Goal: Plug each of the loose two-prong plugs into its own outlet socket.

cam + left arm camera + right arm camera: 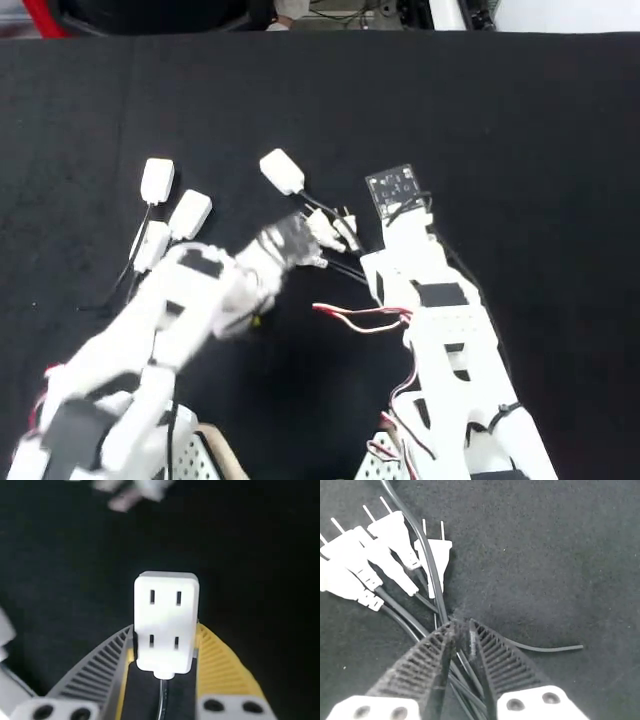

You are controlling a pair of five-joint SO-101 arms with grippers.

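Black desk (520, 120) underneath. I've got the left gripper (166, 630) fingers clamped on a white outlet socket (166, 605). My right gripper (462, 625) fingers pinch almost closed on black cables (400, 609), just behind five loose plugs (380, 555) lying mid-desk.

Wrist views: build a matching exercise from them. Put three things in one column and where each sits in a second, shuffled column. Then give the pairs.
Things:
1. outlet block
2. black cables
3. two-prong plugs

Places:
A. lying loose on the black table, prongs bare
B. held in the left pincer
C. pinched in the right pincer

Pairs: 1-B; 2-C; 3-A.
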